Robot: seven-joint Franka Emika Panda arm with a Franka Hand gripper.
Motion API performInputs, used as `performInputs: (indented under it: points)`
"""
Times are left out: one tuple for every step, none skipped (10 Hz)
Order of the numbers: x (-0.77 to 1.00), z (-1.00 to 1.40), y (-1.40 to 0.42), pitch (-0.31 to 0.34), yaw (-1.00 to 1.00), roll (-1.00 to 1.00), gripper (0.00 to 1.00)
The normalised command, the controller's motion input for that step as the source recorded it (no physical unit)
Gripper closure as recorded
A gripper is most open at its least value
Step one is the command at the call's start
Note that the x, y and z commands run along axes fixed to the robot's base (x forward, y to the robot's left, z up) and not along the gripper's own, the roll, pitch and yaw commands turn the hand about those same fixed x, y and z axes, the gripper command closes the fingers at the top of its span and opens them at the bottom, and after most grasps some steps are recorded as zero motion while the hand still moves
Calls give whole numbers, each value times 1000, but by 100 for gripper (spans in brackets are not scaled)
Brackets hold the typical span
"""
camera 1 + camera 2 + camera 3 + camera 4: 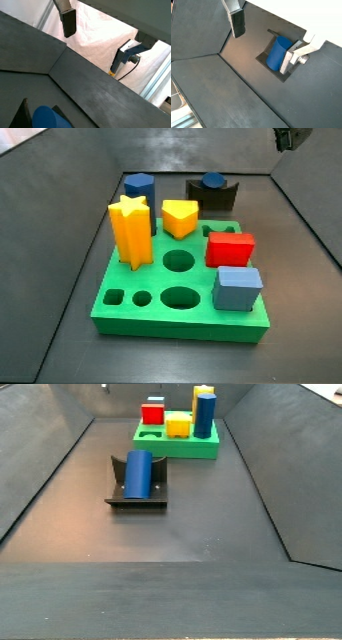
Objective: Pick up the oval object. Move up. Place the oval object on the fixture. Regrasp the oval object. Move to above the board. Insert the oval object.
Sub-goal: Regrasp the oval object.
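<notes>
Blue against dark grey: in a wrist view we see the oval object (278, 53) lying in the fixture (264, 56), below and beside the gripper (268, 37), whose fingers (237, 23) stand apart with nothing between them. In a side view we find the peg (138, 473) resting on that bracket (135, 496), well short of the board (178, 444). In another side view the green slab (174, 313) holds a red block (230, 250) and a grey-blue cube (238, 288).
</notes>
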Motion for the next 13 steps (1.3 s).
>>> performInputs:
  points:
    - [39,-1000,71,-68,192,115,0]
    - [50,-1000,67,-103,151,109,0]
    - [60,-1000,59,-132,96,87,0]
    - [64,-1000,59,-141,73,78,0]
    - [70,-1000,52,-139,16,69,0]
    - [73,-1000,48,-136,-4,68,0]
    - [77,-1000,46,-122,-29,66,0]
    - [82,-1000,40,-96,-51,63,0]
    - [87,-1000,37,-74,-58,61,0]
    - [96,-987,32,-51,-60,59,0]
    - [88,-781,17,-19,-53,61,0]
    - [83,-635,12,3,-43,64,0]
    - [79,-453,6,20,-24,60,0]
